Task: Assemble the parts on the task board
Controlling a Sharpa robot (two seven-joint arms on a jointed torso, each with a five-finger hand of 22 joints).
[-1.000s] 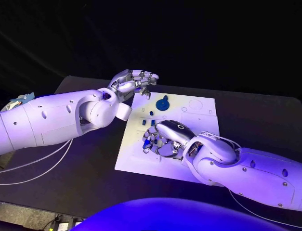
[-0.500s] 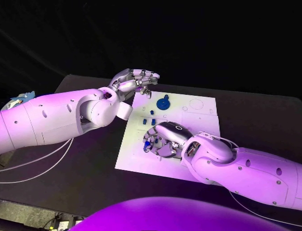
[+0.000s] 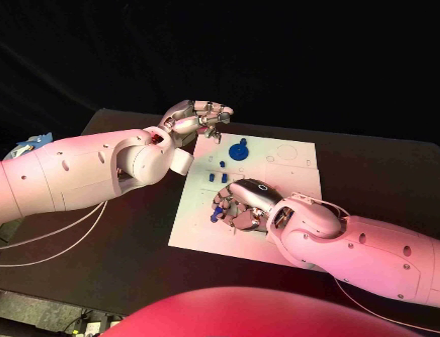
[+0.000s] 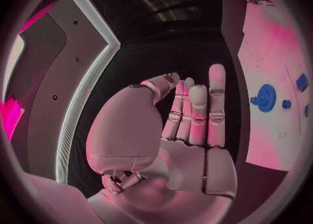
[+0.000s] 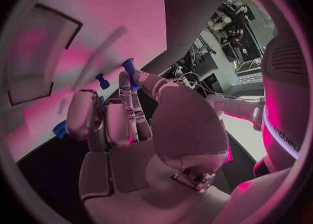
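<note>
Desk (image 3: 382, 168): black, carries everything listed. Task board (image 3: 281, 165): white plate lying flat at the desk's middle, its far half bare of arms, its near half under the right arm. Right hand (image 3: 242, 203): low over the board's near-left part, fingers (image 5: 128, 110) curled downward; a small blue part (image 3: 215, 210) shows at the fingertips, pinched between thumb and a finger as far as the right wrist view tells, probably so it can be steered into a seat on the board. Left hand (image 3: 194, 118): raised above the board's far-left corner, fingers (image 4: 195, 112) partly bent and not all together, holding nothing; judged to be parked clear of the work while the other hand acts. Round blue part (image 3: 238, 150): largest piece, a disc with a knob, on the board's far-left area, near the left hand but apart from it. Small blue parts (image 3: 215, 177): a few short pegs in a cluster on the board between the disc and the right hand, seemingly awaiting their turn; whether they stand or lie cannot be told.
</note>
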